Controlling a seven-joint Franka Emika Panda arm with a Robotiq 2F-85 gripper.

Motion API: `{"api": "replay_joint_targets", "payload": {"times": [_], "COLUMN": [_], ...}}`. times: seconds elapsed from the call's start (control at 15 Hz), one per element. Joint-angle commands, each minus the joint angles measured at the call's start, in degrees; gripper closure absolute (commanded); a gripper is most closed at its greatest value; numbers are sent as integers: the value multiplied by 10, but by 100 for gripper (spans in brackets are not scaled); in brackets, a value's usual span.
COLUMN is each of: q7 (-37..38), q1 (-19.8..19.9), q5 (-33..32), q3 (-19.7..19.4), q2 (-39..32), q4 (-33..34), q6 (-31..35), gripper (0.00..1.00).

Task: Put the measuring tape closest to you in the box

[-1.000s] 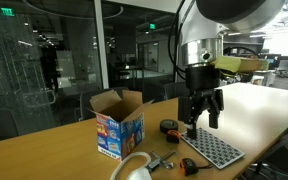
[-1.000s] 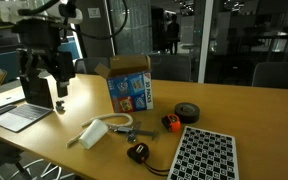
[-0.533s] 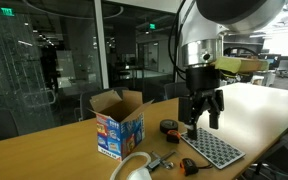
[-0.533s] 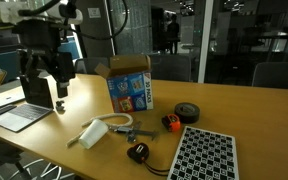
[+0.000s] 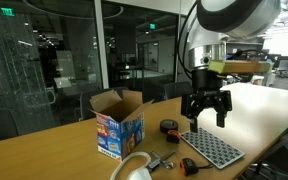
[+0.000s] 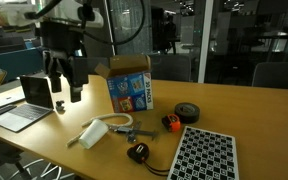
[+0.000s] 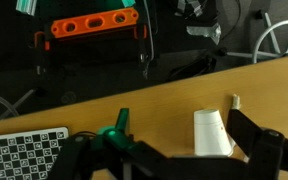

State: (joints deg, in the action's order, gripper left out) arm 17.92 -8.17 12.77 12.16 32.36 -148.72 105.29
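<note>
Wooden table holds the box and the measuring tape. My gripper hangs up above the table; its fingers are wide apart and hold nothing.

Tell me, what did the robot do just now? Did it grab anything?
The arm swung its gripper sideways, toward the box as an exterior view shows it, and twisted it a bit. It grabbed nothing: the gripper is open and empty. The box, the checkered board and the small things on the table stayed put.
</note>
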Motion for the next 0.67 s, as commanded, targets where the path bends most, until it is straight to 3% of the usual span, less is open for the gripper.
{"api": "replay_joint_targets", "payload": {"times": [0.0,0.27,0.33,0.4,0.6], "q7": [62,148,173,204,307], "q1": [44,82,100,94,91], "q5": [2,-1,-18,-8,-25], "q3": [-11,-5,-11,-2,-1], "q2": [-38,-116,-182,-174,-256], "q4": [15,19,89,32,40], "q6": [27,111,106,158,239], "gripper": [0,0,0,0,0]}}
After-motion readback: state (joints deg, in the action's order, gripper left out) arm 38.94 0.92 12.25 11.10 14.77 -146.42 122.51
